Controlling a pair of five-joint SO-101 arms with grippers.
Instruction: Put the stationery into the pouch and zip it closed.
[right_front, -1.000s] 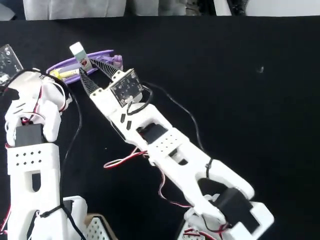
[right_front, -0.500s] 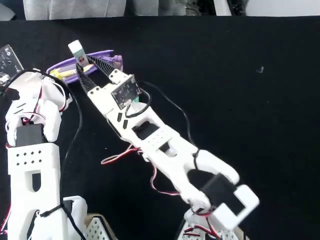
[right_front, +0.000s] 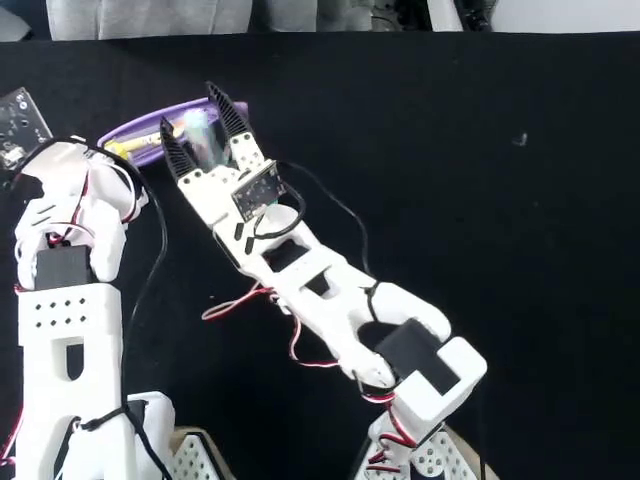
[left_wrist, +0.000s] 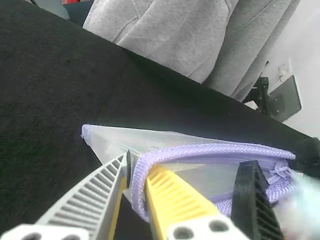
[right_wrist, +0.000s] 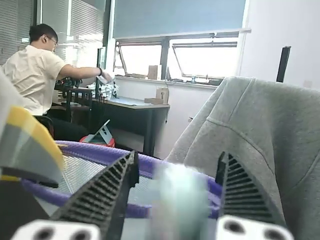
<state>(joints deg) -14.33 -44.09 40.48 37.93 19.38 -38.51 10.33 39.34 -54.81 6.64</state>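
Right gripper (right_front: 187, 110) stands wide, its two black ribbed fingers (right_wrist: 107, 187) spread well apart directly over the pouch (right_front: 150, 126). Between them is a pale stationery piece (right_front: 197, 130). It is whitish-green and smeared in every view, so I cannot tell whether it touches either finger; it seems to lie in the gap just above the pouch's mouth. The right wrist view shows the piece about midway between the two black fingers, with the purple zip rim (right_wrist: 95, 152) curving behind it.

Left gripper (left_wrist: 137, 165) is clamped on the pouch. Its yellow finger (left_wrist: 172, 200) and its grey-white ribbed finger (left_wrist: 95, 192) pinch the purple zip edge between them, toward the end of the pouch nearest the left arm. In that wrist view one black finger of the right gripper rises just beside the yellow one, against the same purple edge.

The pouch — clear mesh sides, purple trim — is held up above the black table (right_front: 450, 150) at the far left of the high view, its mouth open. The right arm (right_front: 320, 290) crosses the table on a diagonal from the near edge up to the pouch, while the left arm (right_front: 65, 300) stands along the left side. A grey garment (left_wrist: 200, 35) hangs beyond the table's far edge.
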